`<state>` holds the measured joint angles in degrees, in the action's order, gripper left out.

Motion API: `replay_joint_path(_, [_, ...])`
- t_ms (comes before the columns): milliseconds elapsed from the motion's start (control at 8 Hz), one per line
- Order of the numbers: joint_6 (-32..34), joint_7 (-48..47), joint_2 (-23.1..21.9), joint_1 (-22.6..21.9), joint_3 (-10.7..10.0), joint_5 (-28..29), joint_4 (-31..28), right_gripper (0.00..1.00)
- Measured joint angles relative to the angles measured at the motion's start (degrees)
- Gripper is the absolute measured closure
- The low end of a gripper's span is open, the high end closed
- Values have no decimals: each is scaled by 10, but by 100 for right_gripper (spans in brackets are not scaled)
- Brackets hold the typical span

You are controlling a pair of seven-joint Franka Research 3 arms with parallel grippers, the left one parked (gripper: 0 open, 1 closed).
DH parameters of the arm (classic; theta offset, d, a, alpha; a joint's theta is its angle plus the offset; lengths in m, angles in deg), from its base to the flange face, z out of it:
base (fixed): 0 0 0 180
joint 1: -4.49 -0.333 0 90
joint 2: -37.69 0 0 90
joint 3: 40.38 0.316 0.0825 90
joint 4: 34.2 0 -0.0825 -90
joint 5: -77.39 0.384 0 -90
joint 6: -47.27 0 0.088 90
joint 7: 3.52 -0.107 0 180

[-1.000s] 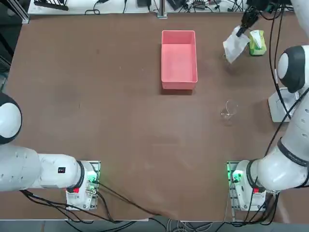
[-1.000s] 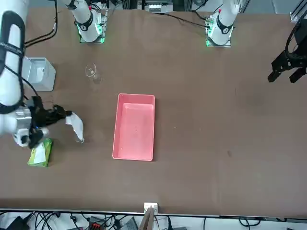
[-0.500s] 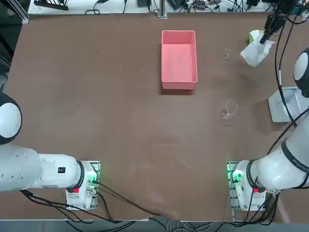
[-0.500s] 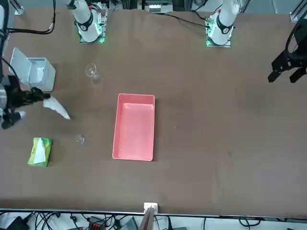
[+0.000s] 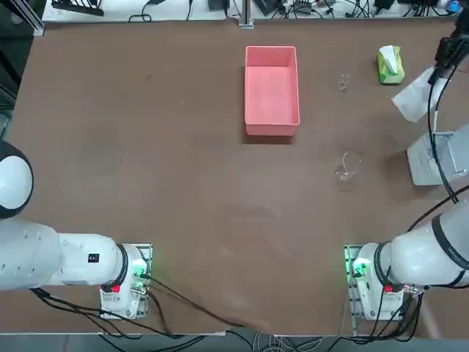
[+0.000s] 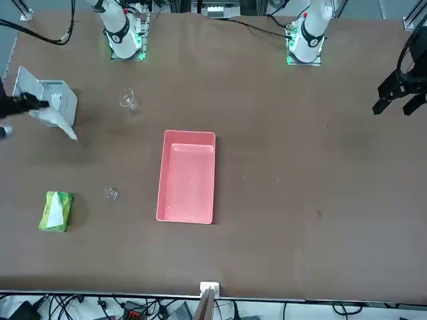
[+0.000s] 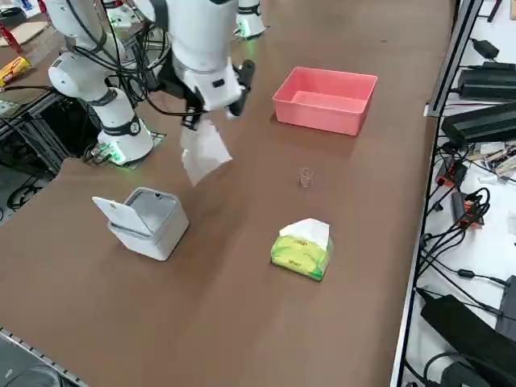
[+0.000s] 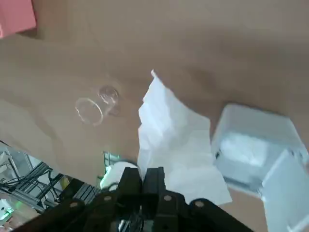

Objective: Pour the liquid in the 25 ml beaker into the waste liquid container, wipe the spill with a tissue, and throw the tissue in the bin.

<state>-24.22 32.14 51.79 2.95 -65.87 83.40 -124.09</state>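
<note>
Right gripper (image 8: 148,180) pinched on one corner of tissue (image 8: 176,145), sheet hanging limp below fingers, off the table. Thin, soft, crumpled, near weightless; likely flutters, so corner pinch suits. Small white square bin (image 7: 149,219), lid flipped open, just below and beside gripper. Clear glass 25 ml beaker (image 5: 343,81) well apart.
</note>
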Motion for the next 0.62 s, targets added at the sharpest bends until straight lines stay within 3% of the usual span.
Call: replay_joint_path(625, [5, 0, -75, 64, -1, -75, -106, 94])
